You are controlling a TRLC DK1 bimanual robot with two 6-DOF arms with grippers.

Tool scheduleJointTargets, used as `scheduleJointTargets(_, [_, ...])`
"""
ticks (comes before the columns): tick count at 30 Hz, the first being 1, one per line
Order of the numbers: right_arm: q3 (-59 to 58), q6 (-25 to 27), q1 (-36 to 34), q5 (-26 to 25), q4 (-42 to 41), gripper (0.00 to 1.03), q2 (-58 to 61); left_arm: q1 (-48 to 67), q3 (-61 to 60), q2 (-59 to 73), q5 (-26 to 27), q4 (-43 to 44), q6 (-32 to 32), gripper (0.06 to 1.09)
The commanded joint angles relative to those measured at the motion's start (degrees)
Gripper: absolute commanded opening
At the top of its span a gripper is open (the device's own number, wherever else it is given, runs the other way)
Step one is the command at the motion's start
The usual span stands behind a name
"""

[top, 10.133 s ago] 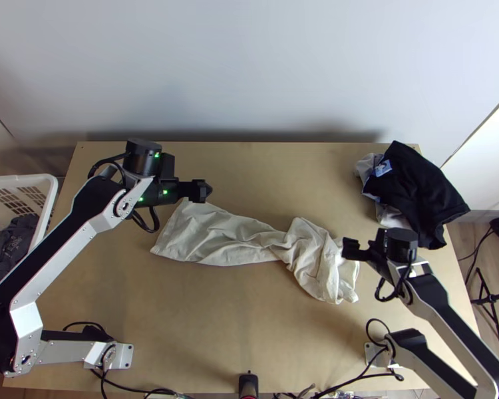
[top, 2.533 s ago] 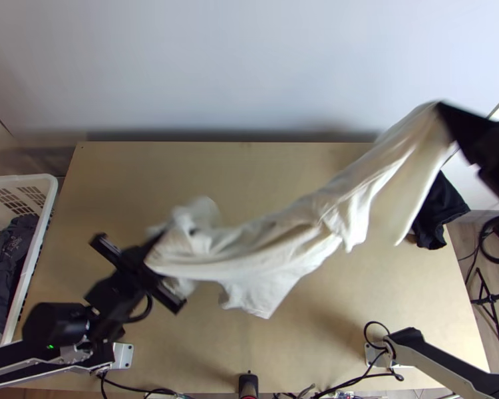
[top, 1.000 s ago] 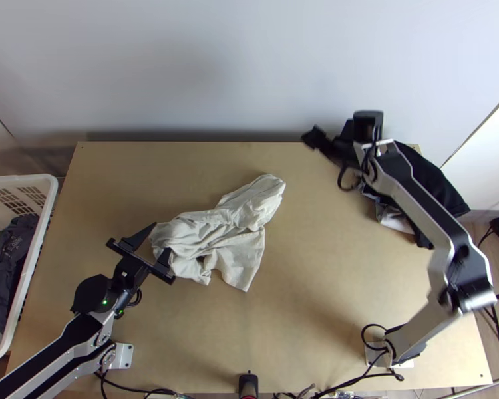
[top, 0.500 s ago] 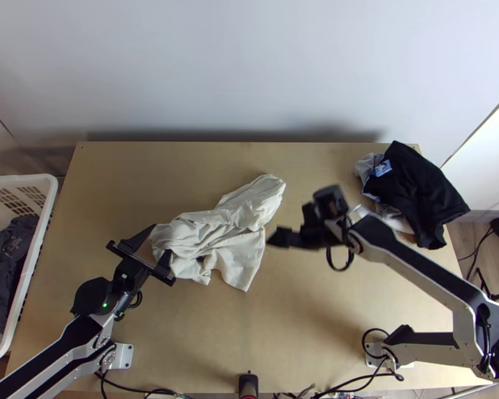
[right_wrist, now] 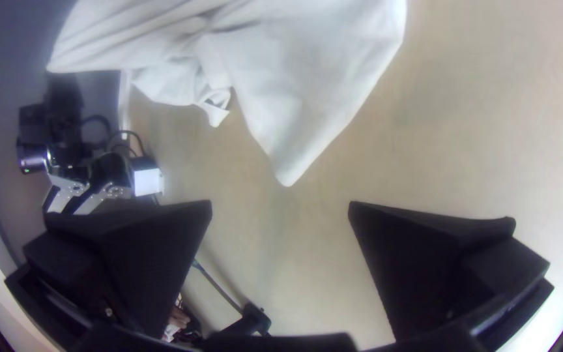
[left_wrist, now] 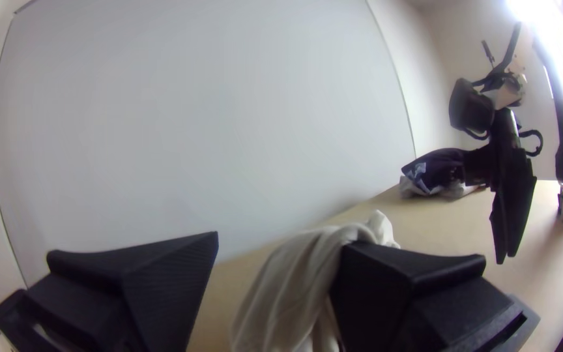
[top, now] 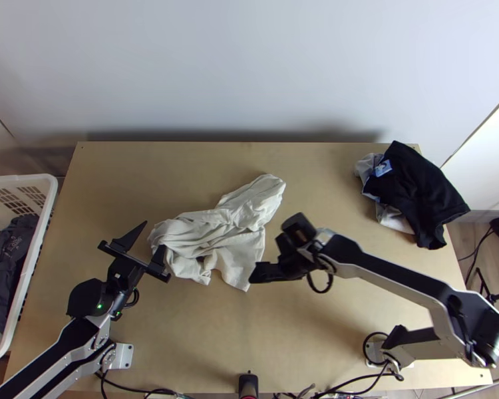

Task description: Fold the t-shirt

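Both left hand [top: 154, 235] and right hand [right_wrist: 281, 205] were empty, wide open; the shirt [top: 243, 249] seemed light and soft, best pinched at its corner [right_wrist: 289, 168].

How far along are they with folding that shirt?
No neat fold looks done: the pale shirt lies bunched on the table. Nothing looks gripped: the left gripper stands open at one end, the right gripper open near a loose corner. Flattening it and all the folding look left.

Basket [top: 49, 199] partly cut off, top vw.
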State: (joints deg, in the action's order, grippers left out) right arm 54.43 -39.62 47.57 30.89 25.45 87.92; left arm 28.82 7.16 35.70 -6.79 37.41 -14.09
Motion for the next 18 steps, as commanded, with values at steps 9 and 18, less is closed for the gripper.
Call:
scheduleJointTargets(9, [13.15,-0.90,8.59,-0.05,-1.72,0.97,17.90,-0.25,-0.21,-1.25,-0.68,-0.05,1.25,0.80])
scheduleJointTargets(18, [10.16,-0.55,8.06,-0.57,-1.72,0.97,16.67,-0.25,-0.04,-1.34,-0.77,0.38,1.43,0.80])
